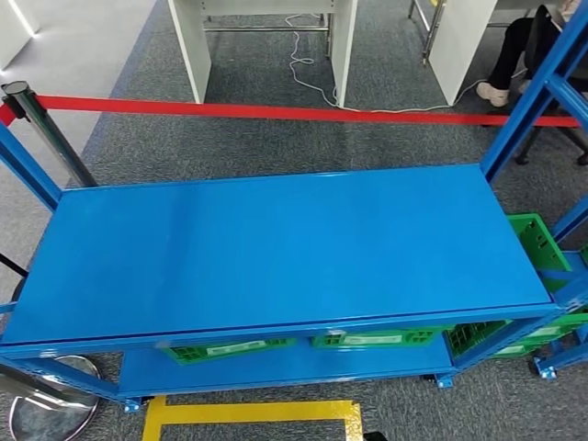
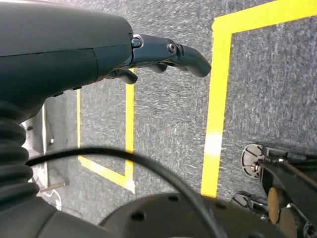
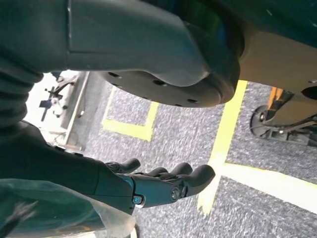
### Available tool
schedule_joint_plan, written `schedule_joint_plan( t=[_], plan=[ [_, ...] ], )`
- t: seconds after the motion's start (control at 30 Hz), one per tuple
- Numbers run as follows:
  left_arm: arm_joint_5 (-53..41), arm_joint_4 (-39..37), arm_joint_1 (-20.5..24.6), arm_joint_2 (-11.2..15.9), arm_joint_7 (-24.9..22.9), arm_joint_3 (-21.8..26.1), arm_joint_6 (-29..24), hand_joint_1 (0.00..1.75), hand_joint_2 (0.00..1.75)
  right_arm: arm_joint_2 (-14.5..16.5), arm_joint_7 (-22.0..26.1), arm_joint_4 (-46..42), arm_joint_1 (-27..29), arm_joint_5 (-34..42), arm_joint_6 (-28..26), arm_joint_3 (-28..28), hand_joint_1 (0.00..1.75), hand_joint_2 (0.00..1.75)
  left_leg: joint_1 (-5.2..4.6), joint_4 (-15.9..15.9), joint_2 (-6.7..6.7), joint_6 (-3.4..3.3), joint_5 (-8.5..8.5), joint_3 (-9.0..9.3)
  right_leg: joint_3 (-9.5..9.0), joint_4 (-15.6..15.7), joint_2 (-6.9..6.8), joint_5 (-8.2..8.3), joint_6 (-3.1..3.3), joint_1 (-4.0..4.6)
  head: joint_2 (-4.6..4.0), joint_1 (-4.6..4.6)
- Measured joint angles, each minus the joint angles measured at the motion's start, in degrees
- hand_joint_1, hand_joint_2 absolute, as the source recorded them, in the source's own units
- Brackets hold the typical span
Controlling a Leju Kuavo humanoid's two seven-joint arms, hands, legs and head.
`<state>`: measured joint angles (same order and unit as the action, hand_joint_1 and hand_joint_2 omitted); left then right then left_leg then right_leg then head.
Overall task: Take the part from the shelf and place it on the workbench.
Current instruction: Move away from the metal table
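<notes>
In the right wrist view some clear plastic is at the lower left, by the back of my empty right hand (image 3: 149,186). The arm hangs over the carpet with the fingers (image 3: 194,176) stretched out, and the thumb grips nothing. My left hand (image 2: 157,54) also hangs over the floor, fingers straight and nothing in it. In the head view the blue shelf (image 1: 277,248) stands right in front of me with a bare top board.
Green crates (image 1: 229,349) sit on the shelf's lower level, and another (image 1: 537,241) is at its right end. Red barrier tape (image 1: 277,112) runs behind the shelf from a metal post (image 1: 41,129). Yellow floor lines (image 1: 250,418) are at my feet. A seated person (image 1: 516,55) is at the back right.
</notes>
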<state>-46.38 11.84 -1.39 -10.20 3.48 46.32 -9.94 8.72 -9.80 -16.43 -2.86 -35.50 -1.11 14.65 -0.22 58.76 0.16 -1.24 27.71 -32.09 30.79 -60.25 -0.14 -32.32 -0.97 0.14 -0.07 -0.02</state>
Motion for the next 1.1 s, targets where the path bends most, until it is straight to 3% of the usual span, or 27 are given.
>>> schedule_joint_plan(
  t=[0.03,0.13,0.17,0.2,0.27,0.3,0.4,0.47,0.53,0.6,0.67,0.7,0.73,0.8,0.87,0.9,1.0,1.03,1.1],
  plan=[
    [1.51,0.12,-0.05,0.3,-0.08,-1.43,0.31,0.0,0.0,-0.32,0.32,-0.22,0.39,1.17,0.04,-0.43,0.0,0.0,0.14,-0.27,0.02,-0.22,-0.1,0.14,0.97,-2.21,0.04,-1.45,-0.27,-0.07,-0.01,0.1],
    [5.68,1.02,0.03,1.2,-0.29,-5.5,1.16,0.0,0.0,-1.09,1.18,-0.33,1.99,4.38,0.2,-1.57,0.0,0.0,0.11,-0.34,0.03,-0.65,0.1,0.19,6.33,-12.39,0.08,-6.07,-0.85,-0.35,-0.02,0.25],
    [6.86,1.46,0.08,1.44,-0.34,-6.62,1.4,0.0,0.44,-1.29,1.4,-0.33,2.66,5.27,0.24,-1.88,0.0,0.0,0.11,-0.33,0.02,-0.67,0.17,0.24,7.34,-13.91,0.08,-6.06,-0.98,-0.4,-0.01,0.24],
    [8.03,2.0,0.18,1.68,-0.39,-7.71,1.64,0.0,0.87,-1.49,1.59,-0.29,3.39,6.15,0.26,-2.19,0.0,0.0,0.13,-0.31,-0.01,-0.64,0.26,0.33,7.32,-13.33,0.07,-4.91,-1.07,-0.48,-0.01,0.25],
    [9.73,2.94,0.36,2.02,-0.46,-9.24,1.96,0.0,1.75,-1.82,1.92,-0.19,4.63,7.46,0.31,-2.66,0.0,0.0,0.18,-0.29,-0.12,-0.48,0.45,0.57,5.46,-8.79,0.05,-1.48,-1.17,-0.65,0.0,0.24],
    [10.21,3.23,0.41,2.11,-0.48,-9.66,2.04,0.0,1.75,-1.93,2.02,-0.15,4.97,7.84,0.32,-2.8,0.0,0.0,0.2,-0.28,-0.16,-0.41,0.52,0.66,4.62,-6.92,0.04,-0.32,-1.19,-0.71,0.0,0.25],
    [10.41,3.35,0.43,2.14,-0.49,-9.83,2.09,0.0,1.75,-1.97,2.08,-0.13,5.13,8.0,0.32,-2.85,0.0,0.0,0.21,-0.28,-0.18,-0.36,0.55,0.72,4.16,-5.94,0.04,0.2,-1.2,-0.74,0.0,0.24],
    [11.85,4.12,0.59,2.46,-0.57,-11.17,2.42,0.0,1.75,-2.18,2.4,-0.04,5.8,9.12,0.35,-3.23,0.0,0.0,0.1,-0.16,-0.23,-0.04,0.75,0.79,2.62,-2.86,0.11,1.31,-1.02,-0.8,0.0,0.24],
    [17.12,5.86,0.42,3.75,-1.0,-16.17,3.53,0.0,0.87,-2.87,3.52,-0.03,7.44,13.08,0.4,-4.69,0.0,0.87,-0.01,1.04,-0.28,1.0,1.83,0.51,0.75,0.78,0.21,2.49,0.13,-0.88,-0.01,0.15],
    [22.43,6.84,-0.64,4.9,-1.43,-21.23,4.66,0.0,0.0,-3.55,4.67,-0.63,8.23,17.07,0.45,-6.19,0.0,1.75,0.1,6.57,-0.29,2.01,5.1,-1.81,0.3,1.53,0.14,2.56,1.34,-0.87,-0.01,-0.03],
    [25.05,6.72,-2.31,5.17,-1.62,-23.73,5.25,0.0,0.0,-3.95,5.26,-1.84,7.76,19.06,0.51,-6.92,0.0,1.75,0.22,14.38,-0.29,2.34,8.44,-5.38,0.22,1.56,0.03,2.43,1.65,-0.79,0.0,-0.11],
    [26.13,6.54,-3.23,5.3,-1.71,-24.74,5.49,0.0,0.0,-4.15,5.49,-2.58,7.44,19.88,0.53,-7.21,0.0,1.75,0.25,16.43,-0.29,2.36,8.72,-6.4,0.15,1.56,0.01,2.39,1.69,-0.75,0.0,-0.11],
    [27.12,6.25,-4.19,5.46,-1.82,-25.7,5.69,0.0,0.0,-4.33,5.7,-3.42,7.03,20.62,0.54,-7.47,0.0,1.75,0.26,16.25,-0.29,2.31,7.8,-6.41,0.05,1.55,0.03,2.34,1.7,-0.73,0.0,-0.11],
    [29.0,5.47,-6.04,5.86,-2.07,-27.48,6.02,0.0,0.0,-4.67,6.14,-5.33,6.02,22.04,0.55,-8.06,0.0,1.75,0.34,9.77,-0.28,2.21,3.51,-3.59,-0.3,1.54,0.1,2.17,1.66,-0.76,-0.01,-0.12],
    [30.86,4.74,-7.49,6.17,-2.26,-29.37,6.46,0.0,0.0,-5.19,6.56,-7.03,5.14,23.47,0.56,-8.61,0.0,1.75,0.54,2.49,-0.33,2.81,0.85,-0.21,-0.31,1.42,0.13,1.79,1.56,-0.41,-0.02,-0.26],
    [31.71,4.49,-7.99,6.29,-2.32,-30.32,6.68,0.0,0.44,-5.46,6.77,-7.64,4.87,24.13,0.59,-8.85,0.0,1.75,0.65,0.6,-0.38,2.84,0.55,0.65,-0.21,1.41,0.1,1.64,1.52,-0.17,-0.02,-0.29],
    [34.28,4.25,-8.74,6.69,-2.42,-32.91,7.1,0.0,1.75,-6.24,7.27,-8.63,4.92,26.09,0.7,-9.65,0.0,0.44,0.56,-0.11,-0.47,2.02,0.76,0.92,-0.07,1.63,0.04,1.61,1.35,0.19,0.0,0.06],
    [35.27,4.31,-8.8,6.91,-2.43,-33.81,7.32,0.0,1.75,-6.45,7.44,-8.76,5.23,26.87,0.73,-9.97,0.0,0.0,0.47,-0.11,-0.45,2.0,0.77,0.93,-0.1,1.7,0.05,1.65,1.28,0.13,0.0,0.16],
    [37.64,4.86,-8.69,7.49,-2.47,-35.96,7.89,0.0,1.75,-6.75,7.86,-8.8,6.41,28.72,0.76,-10.66,0.0,0.0,0.28,-0.11,-0.42,1.89,0.82,0.92,-0.14,1.79,0.09,1.73,1.12,-0.03,0.0,0.19]
  ],
)
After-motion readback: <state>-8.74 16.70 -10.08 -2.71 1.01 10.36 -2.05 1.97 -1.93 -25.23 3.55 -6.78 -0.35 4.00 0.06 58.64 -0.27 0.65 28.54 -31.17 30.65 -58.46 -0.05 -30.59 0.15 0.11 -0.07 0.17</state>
